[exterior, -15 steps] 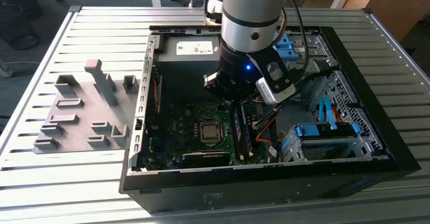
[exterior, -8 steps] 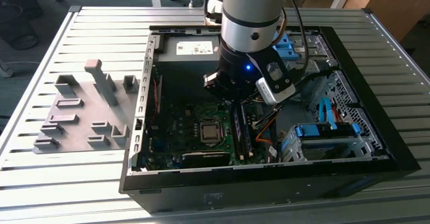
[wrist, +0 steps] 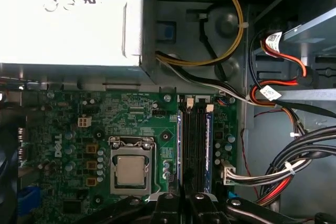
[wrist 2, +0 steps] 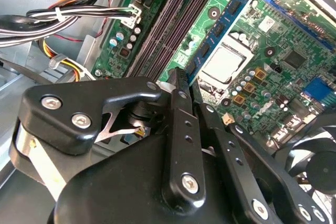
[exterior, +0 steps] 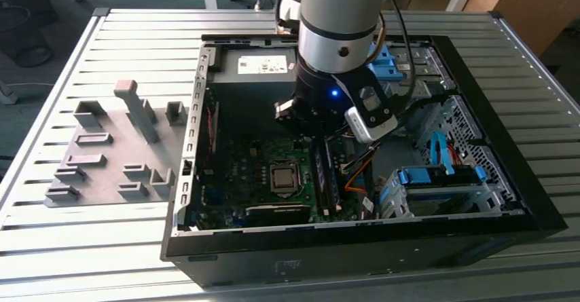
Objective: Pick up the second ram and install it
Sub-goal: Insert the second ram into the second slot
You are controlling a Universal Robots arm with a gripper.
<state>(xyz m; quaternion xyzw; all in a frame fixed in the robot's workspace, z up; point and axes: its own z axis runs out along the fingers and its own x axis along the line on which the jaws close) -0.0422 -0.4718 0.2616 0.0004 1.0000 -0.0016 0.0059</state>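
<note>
Slatted table (exterior: 81, 248) is carrying an open computer case (exterior: 363, 254), and we are looking down into it. At the exterior view's left, a grey fixture plate (exterior: 100, 180) with its blocks is lying well apart from the work. The arm (exterior: 335, 17) is reaching down inside the case, over the motherboard (wrist: 68, 119).

In both wrist views the gripper (wrist: 181, 203) (wrist 2: 181, 77) is hanging right at one end of the memory slots, just beside the processor socket (wrist: 130, 169). It is clenched.

The second ram (wrist: 181, 145) (wrist 2: 226, 24), as we are reading it, is held on edge above the slots, with the gripper at its end.

We are judging the pick-up done and the stick not yet placed in its slot. It is yet to be pressed fully home and latched.
</note>
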